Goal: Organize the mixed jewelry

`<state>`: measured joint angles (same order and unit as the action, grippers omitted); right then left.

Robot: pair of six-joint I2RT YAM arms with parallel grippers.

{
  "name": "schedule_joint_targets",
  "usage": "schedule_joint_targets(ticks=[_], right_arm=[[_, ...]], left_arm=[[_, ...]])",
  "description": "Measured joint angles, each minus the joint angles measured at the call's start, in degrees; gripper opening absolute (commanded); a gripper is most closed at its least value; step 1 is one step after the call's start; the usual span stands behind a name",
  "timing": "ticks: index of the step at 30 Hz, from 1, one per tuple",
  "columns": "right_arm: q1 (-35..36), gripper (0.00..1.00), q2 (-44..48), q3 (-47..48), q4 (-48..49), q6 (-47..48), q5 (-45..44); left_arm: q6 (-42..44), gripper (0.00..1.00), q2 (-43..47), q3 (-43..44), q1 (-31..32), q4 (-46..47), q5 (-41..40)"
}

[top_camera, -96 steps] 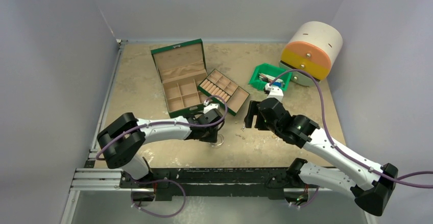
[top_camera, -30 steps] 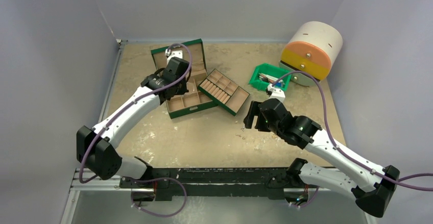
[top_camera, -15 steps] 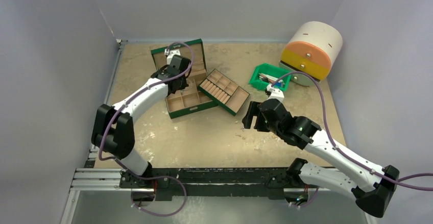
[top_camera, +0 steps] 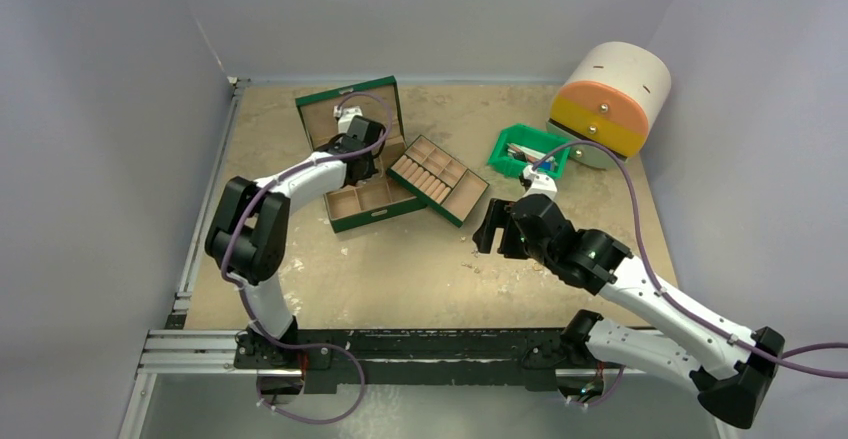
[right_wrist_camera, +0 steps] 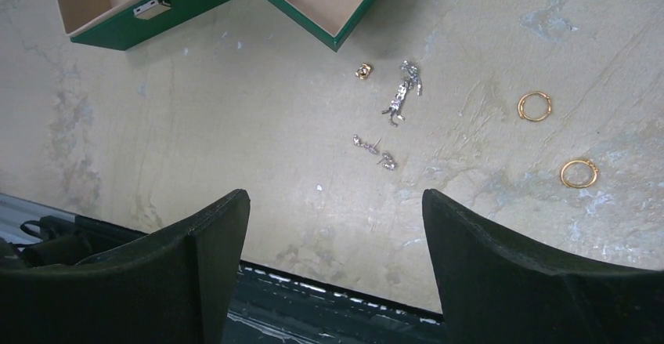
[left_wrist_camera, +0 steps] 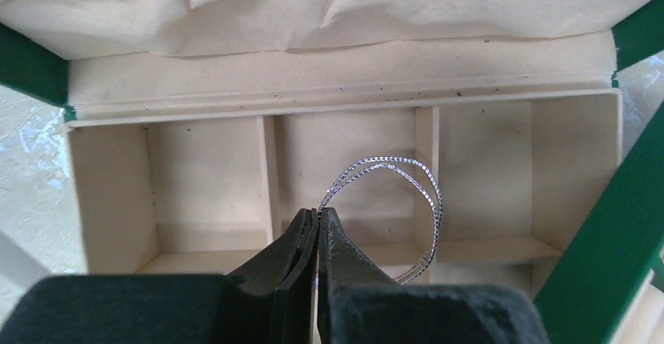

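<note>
Your left pincer [left_wrist_camera: 317, 222] was clamped on the bangle [left_wrist_camera: 436, 203] over a middle compartment of the green box [left_wrist_camera: 618, 226], evidently for release; your right pincer [right_wrist_camera: 333, 203] stood apart above loose rings [right_wrist_camera: 535, 106].

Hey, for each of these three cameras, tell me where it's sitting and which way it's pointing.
Top external: fixed above and behind the bases, looking down at the table; both arms show.
Left wrist: on the left arm, looking past the shut left claw and its pinched bangle into the green box.
Right wrist: on the right arm, looking down between the open right claw fingers at gold rings and a silvery trinket on the table.
Shared: the green box shows in all three views.
</note>
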<state>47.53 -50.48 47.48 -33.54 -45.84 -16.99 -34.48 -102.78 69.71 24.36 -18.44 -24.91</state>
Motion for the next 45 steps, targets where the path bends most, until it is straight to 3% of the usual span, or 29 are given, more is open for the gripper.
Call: schedule_joint_targets(ticks=[23, 33, 39, 45], right_arm=[[0.00, 0.84, -0.11, 0.00, -0.44, 0.00, 0.00], [0.00, 0.84, -0.13, 0.00, -0.44, 0.00, 0.04], [0.00, 0.84, -0.13, 0.00, -0.44, 0.00, 0.02], [0.00, 0.85, -0.17, 0.07, -0.44, 0.31, -0.07]], left_arm=[[-0.44, 0.00, -4.90, 0.02, -1.49, 4.20, -1.25], [-0.44, 0.30, -5.11, 0.04, -1.49, 4.13, -1.05], [-0.44, 0.34, -3.26, 0.07, -1.49, 3.50, -0.35], [-0.44, 0.37, 5.57, 0.24, -1.49, 2.27, 1.38]])
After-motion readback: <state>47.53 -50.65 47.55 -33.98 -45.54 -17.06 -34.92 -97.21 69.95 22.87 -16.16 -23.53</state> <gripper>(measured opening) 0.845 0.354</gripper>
